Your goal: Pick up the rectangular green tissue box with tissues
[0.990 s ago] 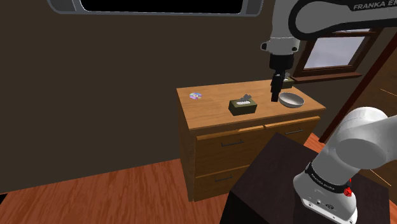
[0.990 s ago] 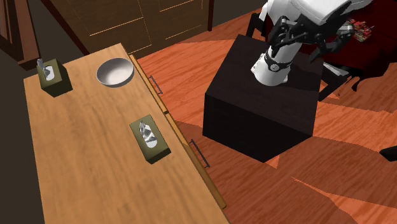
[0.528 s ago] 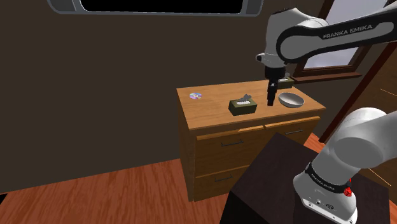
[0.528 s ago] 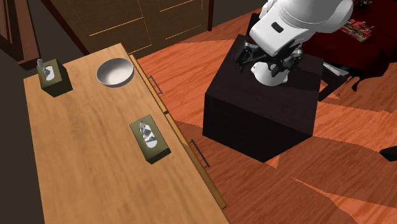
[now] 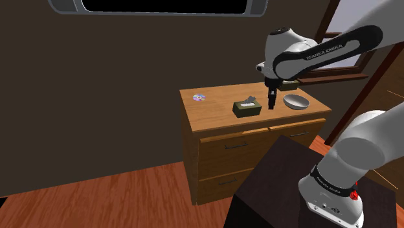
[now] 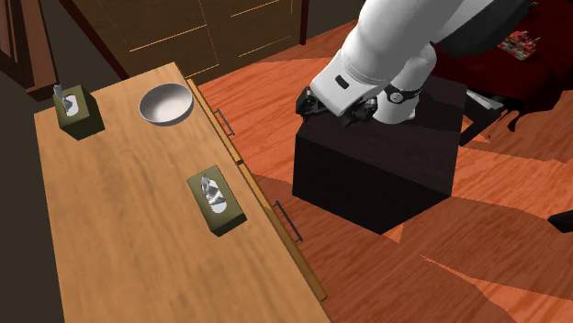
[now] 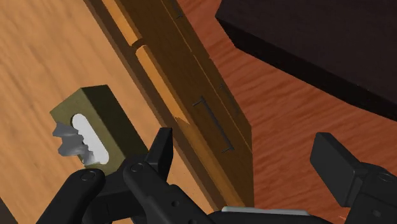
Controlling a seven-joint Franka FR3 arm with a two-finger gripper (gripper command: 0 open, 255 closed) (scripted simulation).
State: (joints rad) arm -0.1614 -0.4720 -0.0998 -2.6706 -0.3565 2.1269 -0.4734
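Two fingers (image 7: 162, 149) stand apart, holding nothing, ready for the green tissue box (image 5: 247, 108); the gripper (image 5: 272, 102) hangs high up, still well away from it.

The olive-green rectangular tissue box (image 6: 217, 206) lies flat on the wooden dresser top (image 6: 119, 240), near its drawer-side edge; a crumpled grey-white tissue (image 7: 67, 142) pokes up from its oval top slot.

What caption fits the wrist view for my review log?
Open gripper hovering over the dresser edge, olive-green tissue box well beyond one finger, not yet grasped.
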